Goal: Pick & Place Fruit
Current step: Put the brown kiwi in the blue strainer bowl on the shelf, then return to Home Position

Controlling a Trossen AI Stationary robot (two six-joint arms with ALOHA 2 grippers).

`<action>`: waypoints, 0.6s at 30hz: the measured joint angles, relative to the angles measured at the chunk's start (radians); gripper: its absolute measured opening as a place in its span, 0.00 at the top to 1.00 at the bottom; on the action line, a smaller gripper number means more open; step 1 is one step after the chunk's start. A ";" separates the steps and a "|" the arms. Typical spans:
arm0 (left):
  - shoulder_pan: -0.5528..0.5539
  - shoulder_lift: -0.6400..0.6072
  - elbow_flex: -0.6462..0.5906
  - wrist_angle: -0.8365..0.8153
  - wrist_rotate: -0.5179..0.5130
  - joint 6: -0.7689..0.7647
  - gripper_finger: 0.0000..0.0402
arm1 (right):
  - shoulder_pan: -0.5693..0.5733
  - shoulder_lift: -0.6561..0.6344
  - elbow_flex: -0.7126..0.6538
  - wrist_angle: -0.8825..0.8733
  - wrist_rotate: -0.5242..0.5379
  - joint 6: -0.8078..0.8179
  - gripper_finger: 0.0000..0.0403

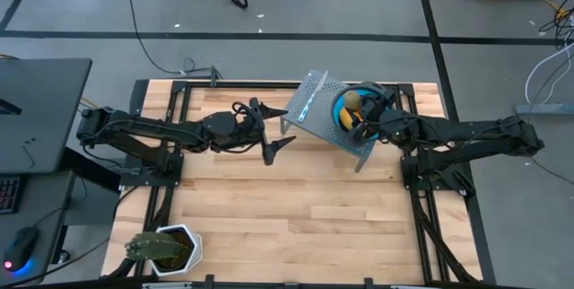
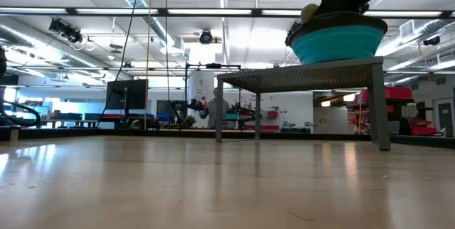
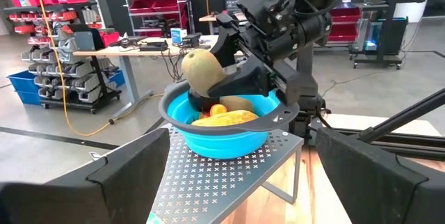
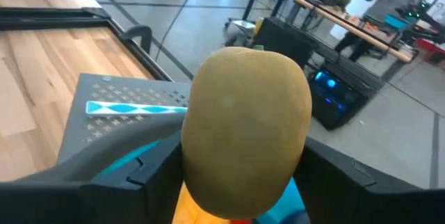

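A blue bowl [image 3: 222, 137] stands on a perforated metal stand [image 1: 314, 114] at the table's far right. In it lie a yellow piece [image 3: 219, 118], an olive-brown oval [image 3: 243, 102], an orange-red bit [image 3: 217, 109] and a dark round one [image 3: 198, 101]. My right gripper [image 3: 229, 78] is over the bowl, shut on a second olive-brown oval fruit [image 4: 243, 120]. My left gripper [image 1: 280, 127] hovers open above the table's middle, left of the stand, pointing level at the bowl. My right gripper pinches the olive-brown oval fruit by its two opposite sides [image 4: 191, 147] between its two fingers [image 4: 132, 165]. The fingers come from the table's right, slanting a little downward. The fruit stands upright over the bowl; whether its lower end touches the fruit below, I cannot tell.
A thin pale-blue stick [image 4: 132, 108] lies on the stand's top beside the bowl. A green spiky plant in a white pot [image 1: 166, 249] stands at the table's near left corner. Bare wooden tabletop [image 1: 296, 208] stretches across the middle and near side.
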 joint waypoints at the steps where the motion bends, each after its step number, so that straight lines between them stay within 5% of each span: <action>1: 0.000 0.000 0.000 0.000 0.000 0.000 0.08 | -0.004 0.000 0.000 -0.006 0.000 0.007 0.37; 8: 0.000 0.000 0.000 0.000 0.000 0.000 0.08 | -0.012 0.000 0.000 -0.002 0.000 0.016 0.28; 18: 0.000 0.000 0.000 -0.004 0.000 0.000 0.08 | -0.011 0.000 0.000 0.048 -0.001 -0.001 0.27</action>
